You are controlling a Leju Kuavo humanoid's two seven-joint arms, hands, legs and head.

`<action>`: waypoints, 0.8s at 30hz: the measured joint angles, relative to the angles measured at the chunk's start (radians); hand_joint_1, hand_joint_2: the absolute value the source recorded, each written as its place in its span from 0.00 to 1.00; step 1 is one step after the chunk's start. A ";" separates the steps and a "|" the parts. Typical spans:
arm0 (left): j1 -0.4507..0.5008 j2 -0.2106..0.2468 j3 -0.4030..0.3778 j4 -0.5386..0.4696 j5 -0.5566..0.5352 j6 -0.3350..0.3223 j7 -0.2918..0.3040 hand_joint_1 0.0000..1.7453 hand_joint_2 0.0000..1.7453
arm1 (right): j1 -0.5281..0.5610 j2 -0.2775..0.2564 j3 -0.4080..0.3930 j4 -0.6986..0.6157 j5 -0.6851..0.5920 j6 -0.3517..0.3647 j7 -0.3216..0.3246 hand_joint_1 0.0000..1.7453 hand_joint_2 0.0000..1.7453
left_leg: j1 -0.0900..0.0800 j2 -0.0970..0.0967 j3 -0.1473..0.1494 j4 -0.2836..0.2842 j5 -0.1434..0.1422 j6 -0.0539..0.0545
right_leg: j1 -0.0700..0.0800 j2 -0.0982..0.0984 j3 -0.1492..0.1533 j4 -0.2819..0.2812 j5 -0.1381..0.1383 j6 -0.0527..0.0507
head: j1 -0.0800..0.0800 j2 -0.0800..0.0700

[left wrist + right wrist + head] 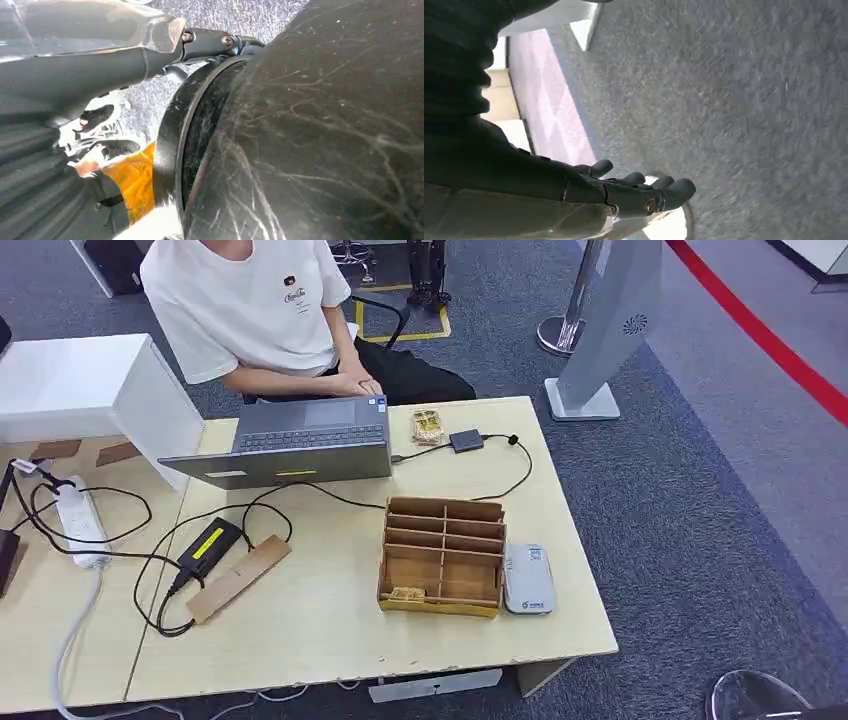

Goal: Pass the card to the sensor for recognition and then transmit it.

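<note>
Two robot hands, both hanging low beside me, neither over the surface yet. Left to right there: power strip near the left edge, wooden block w/ a black-yellow adapter beside it, laptop at the far edge facing a seated person. Wooden organizer sits toward the right edge; the card lies in its near-left compartment, prob. staged for my reach. Sensor touches the organizer's right side, so the swipe should be short. My left robot hand: can't tell its state, mostly hidden. My right robot hand: fingers spread, holding nothing.
</note>
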 joint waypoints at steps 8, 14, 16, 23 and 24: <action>0.000 0.004 0.016 0.000 -0.006 -0.002 -0.001 0.00 1.00 | -0.033 0.034 0.027 -0.002 0.026 0.124 0.000 0.00 1.00 | 0.000 0.000 0.001 0.000 0.000 0.000 | 0.000 0.000 0.000 0.000 0.000 -0.001 | 0.000 0.000; -0.001 0.006 0.029 0.000 0.000 -0.003 0.011 0.00 1.00 | -0.036 0.035 0.042 -0.002 0.036 0.154 -0.020 0.00 1.00 | 0.000 0.000 0.000 0.000 0.000 0.000 | 0.000 0.000 0.000 0.000 0.000 -0.001 | 0.000 0.000; 0.000 0.007 0.034 0.000 -0.003 0.000 0.013 0.00 1.00 | -0.036 0.035 0.042 -0.002 0.035 0.151 -0.023 0.00 0.00 | 0.000 0.000 0.000 0.000 0.000 0.000 | 0.000 0.000 0.000 0.000 0.000 -0.001 | 0.000 0.000; 0.000 0.008 0.039 0.000 -0.016 0.001 0.014 0.00 1.00 | -0.037 0.035 0.043 -0.002 0.037 0.151 -0.017 0.00 0.00 | 0.000 0.000 0.000 0.000 0.000 0.000 | 0.000 0.000 0.000 0.000 0.001 -0.001 | 0.000 0.000; 0.000 0.008 0.041 0.000 -0.016 0.001 0.015 0.00 1.00 | -0.037 0.036 0.043 -0.002 0.037 0.151 -0.016 0.00 0.00 | 0.000 0.000 0.000 0.000 0.000 0.000 | 0.000 0.000 0.000 0.000 0.001 -0.001 | 0.000 0.000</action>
